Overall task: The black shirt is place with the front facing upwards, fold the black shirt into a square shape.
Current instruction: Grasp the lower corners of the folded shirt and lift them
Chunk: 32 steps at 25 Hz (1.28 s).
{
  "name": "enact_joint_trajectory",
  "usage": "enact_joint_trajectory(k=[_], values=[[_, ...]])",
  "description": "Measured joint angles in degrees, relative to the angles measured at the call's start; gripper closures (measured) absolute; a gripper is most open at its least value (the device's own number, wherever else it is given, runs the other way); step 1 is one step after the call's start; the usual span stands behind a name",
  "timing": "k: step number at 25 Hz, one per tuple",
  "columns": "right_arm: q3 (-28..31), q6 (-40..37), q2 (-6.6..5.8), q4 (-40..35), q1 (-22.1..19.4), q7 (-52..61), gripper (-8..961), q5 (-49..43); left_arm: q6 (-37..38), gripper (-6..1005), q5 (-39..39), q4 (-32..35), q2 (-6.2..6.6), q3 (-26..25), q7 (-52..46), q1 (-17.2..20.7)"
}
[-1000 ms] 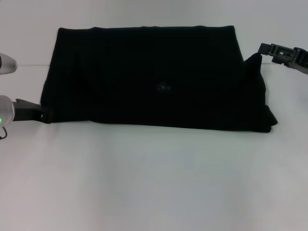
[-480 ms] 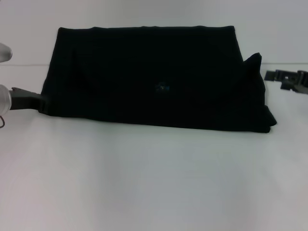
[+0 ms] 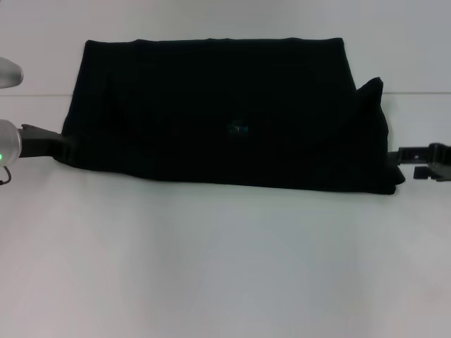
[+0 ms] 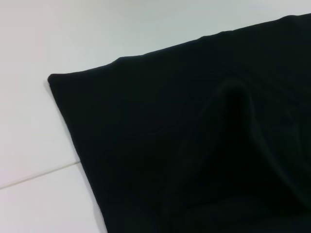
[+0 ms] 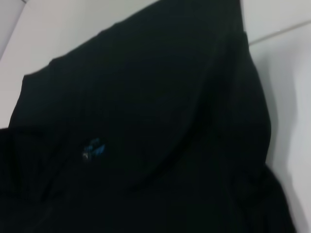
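Black shirt [image 3: 225, 113] folded into a wide band across the white bench [image 3: 225, 267], small blue label [image 3: 238, 128] near its middle. Left end effector [image 3: 62, 149] touching the shirt's near left corner; right end effector [image 3: 403, 155] at the shirt's near right corner. Finger state: cannot tell for left, right open.

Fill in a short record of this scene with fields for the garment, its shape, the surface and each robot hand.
garment: large soft black fabric shirt, small blue label showing
shape: folded into a wide band, not yet square; one corner peaks up at the robot's right
surface: white table
left hand: at the shirt's near left corner
right hand: at the shirt's near right corner
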Motion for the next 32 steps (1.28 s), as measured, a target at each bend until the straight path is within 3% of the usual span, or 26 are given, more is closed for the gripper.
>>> enact_joint_trajectory(k=[7, 22, 32], values=[[-2.55, 0.71, 0.13, 2.35, -0.12, 0.48, 109, -0.15, 0.01, 1000, 0.0, -0.41, -0.04, 0.01, 0.23, 0.05], [-3.27, 8.54, 3.45, 2.88, 1.53, -0.3, 118, -0.25, 0.02, 1000, 0.0, -0.5, -0.26, 0.01, 0.31, 0.19], [-3.95, 9.29, 3.45, 4.17, 1.76, -0.33, 124, -0.25, 0.03, 999, 0.0, -0.5, -0.17, 0.01, 0.32, 0.2]])
